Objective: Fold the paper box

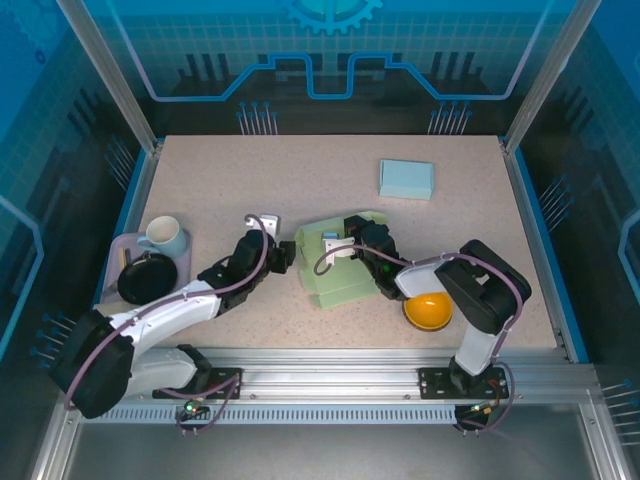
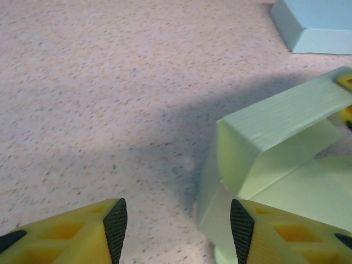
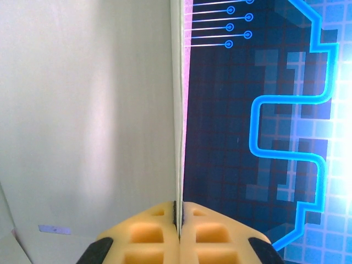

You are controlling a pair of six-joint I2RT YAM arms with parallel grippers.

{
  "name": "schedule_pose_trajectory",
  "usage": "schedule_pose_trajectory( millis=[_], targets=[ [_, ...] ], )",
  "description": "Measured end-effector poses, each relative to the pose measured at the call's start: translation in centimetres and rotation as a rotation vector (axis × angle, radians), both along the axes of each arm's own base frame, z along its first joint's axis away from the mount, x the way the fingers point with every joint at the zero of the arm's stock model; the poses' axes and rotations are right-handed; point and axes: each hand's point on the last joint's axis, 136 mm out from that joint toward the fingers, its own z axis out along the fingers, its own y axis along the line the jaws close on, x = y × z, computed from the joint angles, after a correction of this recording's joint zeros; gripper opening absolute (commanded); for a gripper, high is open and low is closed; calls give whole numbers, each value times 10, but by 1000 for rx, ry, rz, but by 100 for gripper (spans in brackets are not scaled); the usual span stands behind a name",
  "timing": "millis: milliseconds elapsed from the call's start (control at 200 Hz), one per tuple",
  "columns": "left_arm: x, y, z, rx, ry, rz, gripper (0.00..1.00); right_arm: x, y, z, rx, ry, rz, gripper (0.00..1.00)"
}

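Note:
The pale green paper box [image 1: 340,270] lies partly folded at the table's middle. My right gripper [image 1: 352,243] is over its top and is shut on one thin wall of it. In the right wrist view that wall [image 3: 88,121] runs up edge-on from the closed gripper [image 3: 179,220]. My left gripper [image 1: 287,255] sits just left of the box, well above the table. In the left wrist view this gripper [image 2: 179,231] is open, and the box [image 2: 275,137] stands raised ahead on the right. The box's lower corner reaches in beside the right fingertip [image 2: 242,225].
A light blue closed box [image 1: 406,179] lies at the back right, and it is seen too as the blue box [image 2: 313,25] in the left wrist view. An orange bowl [image 1: 427,310] sits under the right arm. A mug [image 1: 165,237] and a black dish [image 1: 147,278] rest on a lilac tray [image 1: 115,250] at the left.

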Motion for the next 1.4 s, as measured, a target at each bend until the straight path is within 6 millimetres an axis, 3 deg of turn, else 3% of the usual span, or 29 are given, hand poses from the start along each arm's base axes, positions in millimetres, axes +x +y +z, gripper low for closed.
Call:
schedule_pose_trajectory(
  millis=[160, 465, 840, 1401],
  targets=[
    [-9, 7, -20, 30, 54, 6, 56, -2, -3, -1, 4, -9, -9, 0],
    [-7, 2, -47, 65, 120, -12, 56, -3, -6, -1, 9, -17, -17, 0],
    [7, -32, -45, -18, 116, -113, 56, -3, -6, -1, 12, -16, -20, 0],
    [28, -43, -68, 25, 146, -112, 61, -6, -10, -1, 23, -11, -29, 0]
  ],
)
